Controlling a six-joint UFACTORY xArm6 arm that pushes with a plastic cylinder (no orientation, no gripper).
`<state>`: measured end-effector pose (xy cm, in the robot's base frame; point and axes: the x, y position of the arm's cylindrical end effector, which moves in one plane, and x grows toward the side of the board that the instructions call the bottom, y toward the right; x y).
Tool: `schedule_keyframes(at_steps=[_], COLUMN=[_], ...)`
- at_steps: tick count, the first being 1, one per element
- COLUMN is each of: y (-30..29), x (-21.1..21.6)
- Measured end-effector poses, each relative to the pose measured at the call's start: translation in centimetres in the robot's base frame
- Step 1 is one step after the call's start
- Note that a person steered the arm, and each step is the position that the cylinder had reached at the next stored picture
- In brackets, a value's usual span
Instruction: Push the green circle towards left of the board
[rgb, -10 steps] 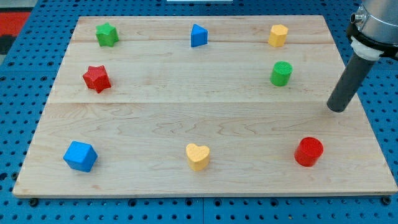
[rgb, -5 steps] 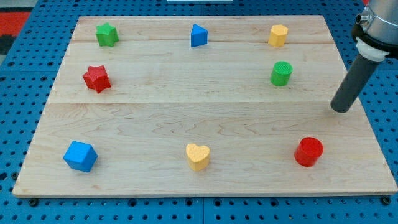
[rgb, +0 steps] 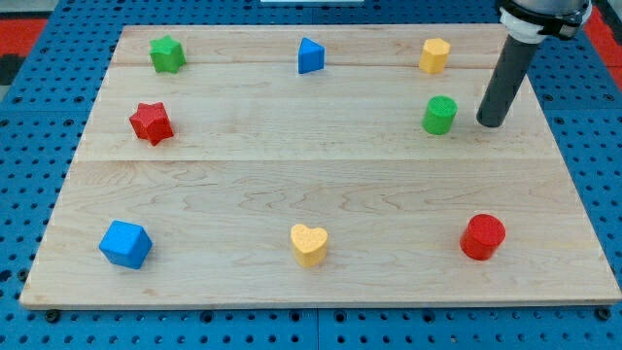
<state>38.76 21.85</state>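
Observation:
The green circle (rgb: 439, 115) stands on the wooden board (rgb: 321, 165) at the upper right. My tip (rgb: 491, 123) rests on the board just to the right of the green circle, a small gap apart from it. The dark rod rises from the tip toward the view's top right corner.
Other blocks on the board: a yellow hexagon (rgb: 434, 55) above the green circle, a blue triangle (rgb: 310, 55), a green star (rgb: 167, 53), a red star (rgb: 151, 122), a blue cube (rgb: 125, 243), a yellow heart (rgb: 309, 244), a red cylinder (rgb: 482, 236).
My tip has moved up and to the left, from near the board's right edge to just right of the green circle. No block has moved.

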Motion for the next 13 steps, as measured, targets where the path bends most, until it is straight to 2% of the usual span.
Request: schedule_keyframes(at_steps=[1,9,11,13], y=[0.0,2.0,-1.6,-10.7], x=[1.5,0.7,-1.7,-0.4])
